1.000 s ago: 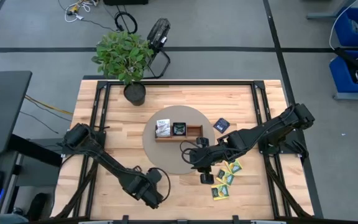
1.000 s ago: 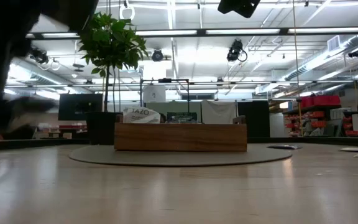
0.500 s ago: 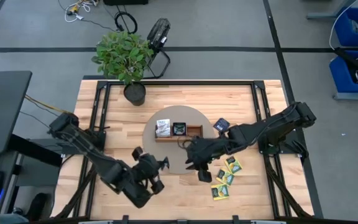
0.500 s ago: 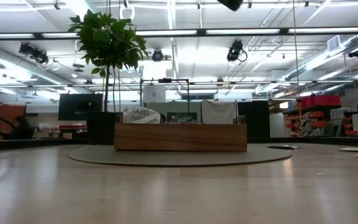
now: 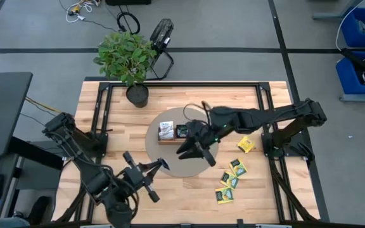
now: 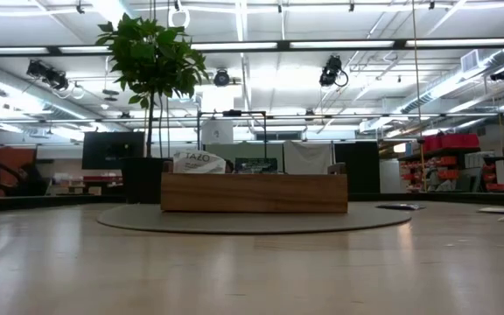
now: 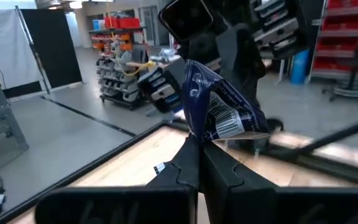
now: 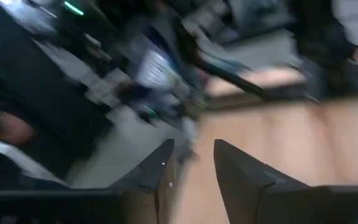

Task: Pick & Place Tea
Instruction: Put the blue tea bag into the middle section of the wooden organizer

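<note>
High view: overhead, straight down. Low view: surface-level, facing the room. Both share the wooden tray (image 5: 182, 133) (image 6: 254, 192). Wrist views: close, forward.

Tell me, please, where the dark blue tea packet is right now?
The dark blue tea packet is pinched in the left gripper, raised off the table's near-left part, facing the right gripper over the round mat.

Wooden tray (image 5: 182, 133) on round mat (image 5: 181, 140), potted plant (image 5: 127, 58) behind it, loose tea packets (image 5: 230, 179) to its right
</note>
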You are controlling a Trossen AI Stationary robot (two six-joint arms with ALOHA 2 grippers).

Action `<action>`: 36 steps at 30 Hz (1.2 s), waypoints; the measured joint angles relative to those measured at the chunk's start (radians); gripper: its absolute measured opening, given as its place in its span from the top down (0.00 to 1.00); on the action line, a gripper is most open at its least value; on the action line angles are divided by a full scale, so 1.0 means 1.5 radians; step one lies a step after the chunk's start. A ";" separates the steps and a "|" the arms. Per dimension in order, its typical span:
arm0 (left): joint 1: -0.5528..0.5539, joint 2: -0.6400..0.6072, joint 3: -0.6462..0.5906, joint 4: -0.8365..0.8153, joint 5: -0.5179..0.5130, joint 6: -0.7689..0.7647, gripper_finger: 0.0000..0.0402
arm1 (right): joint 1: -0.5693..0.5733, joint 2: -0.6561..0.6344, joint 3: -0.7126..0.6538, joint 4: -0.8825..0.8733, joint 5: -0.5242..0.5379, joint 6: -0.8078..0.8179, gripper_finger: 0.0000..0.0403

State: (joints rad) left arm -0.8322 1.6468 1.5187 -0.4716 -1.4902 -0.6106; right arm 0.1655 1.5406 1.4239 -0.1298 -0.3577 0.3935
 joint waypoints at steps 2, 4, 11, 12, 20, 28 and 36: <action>0.002 0.000 0.000 0.062 -0.006 0.048 0.97 | -0.006 0.000 0.000 0.073 -0.048 0.026 0.70; 0.003 0.000 0.000 0.134 -0.003 0.114 0.97 | -0.006 0.000 0.000 0.135 -0.069 0.049 0.70; 0.026 0.000 0.000 0.337 0.068 0.308 0.97 | 0.002 0.000 0.000 0.194 -0.069 0.037 0.70; 0.028 0.000 0.000 0.356 0.079 0.333 0.97 | 0.004 0.000 0.000 0.190 -0.069 0.032 0.70; 0.037 0.000 0.000 0.499 0.205 0.478 0.97 | 0.005 0.000 0.000 0.196 -0.100 0.021 0.70; 0.025 0.000 0.000 0.483 0.287 0.381 0.97 | 0.005 -0.024 0.000 0.191 -0.149 -0.026 0.70; 0.055 -0.009 0.000 0.318 0.332 0.065 0.98 | 0.015 -0.046 0.000 0.073 -0.043 -0.300 0.70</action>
State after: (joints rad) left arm -0.7500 1.6338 1.5192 0.0061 -0.9915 -0.5137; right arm 0.1881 1.4710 1.4239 -0.0207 -0.4224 -0.0572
